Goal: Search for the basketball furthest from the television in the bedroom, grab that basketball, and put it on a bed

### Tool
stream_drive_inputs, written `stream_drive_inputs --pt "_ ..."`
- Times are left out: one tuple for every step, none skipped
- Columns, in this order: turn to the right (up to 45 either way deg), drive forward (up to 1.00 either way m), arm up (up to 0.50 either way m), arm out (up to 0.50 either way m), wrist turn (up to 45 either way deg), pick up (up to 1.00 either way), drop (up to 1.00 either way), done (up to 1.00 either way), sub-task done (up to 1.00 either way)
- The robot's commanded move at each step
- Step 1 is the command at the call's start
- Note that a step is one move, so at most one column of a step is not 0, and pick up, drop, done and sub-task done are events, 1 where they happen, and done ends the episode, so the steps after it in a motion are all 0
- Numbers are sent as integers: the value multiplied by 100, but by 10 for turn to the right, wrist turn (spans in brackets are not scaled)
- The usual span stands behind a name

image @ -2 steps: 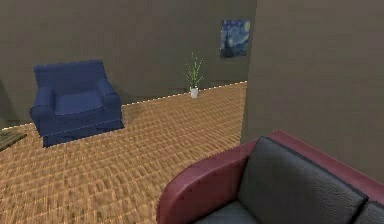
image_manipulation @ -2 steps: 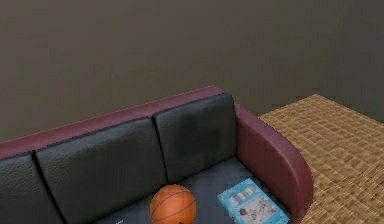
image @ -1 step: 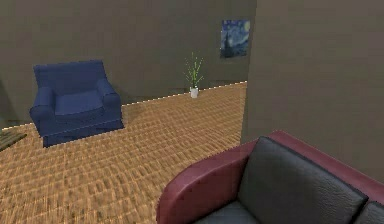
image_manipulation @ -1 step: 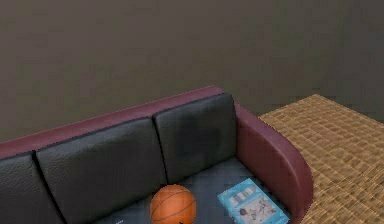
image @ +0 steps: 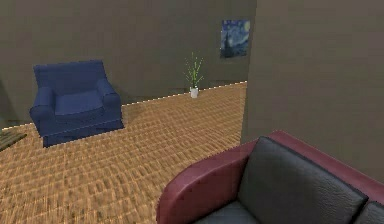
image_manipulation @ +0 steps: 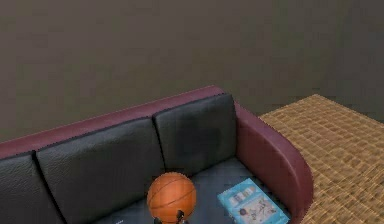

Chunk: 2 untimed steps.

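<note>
An orange basketball (image_manipulation: 171,195) shows low in the arm side view, over the dark grey seat of a sofa (image_manipulation: 120,150) with maroon arms and back. Small dark fingertips of my gripper (image_manipulation: 179,215) poke up at the ball's lower edge, near the view's bottom. I cannot tell whether the gripper holds anything, as the ball and the seat sit right behind it. The same sofa's arm and cushion (image: 280,185) fill the forward view's lower right.
A light blue box (image_manipulation: 251,203) lies on the sofa seat, right of the ball. A blue armchair (image: 75,100), a small potted plant (image: 194,75) and a wall painting (image: 236,38) stand across open wood floor (image: 150,150). A dark wall (image: 310,70) rises at the forward view's right.
</note>
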Motion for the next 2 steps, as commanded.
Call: stream_drive_inputs --pt "0 0 50 0 0 0 0 0 0" --pt "0 0 4 0 0 0 0 0 0"
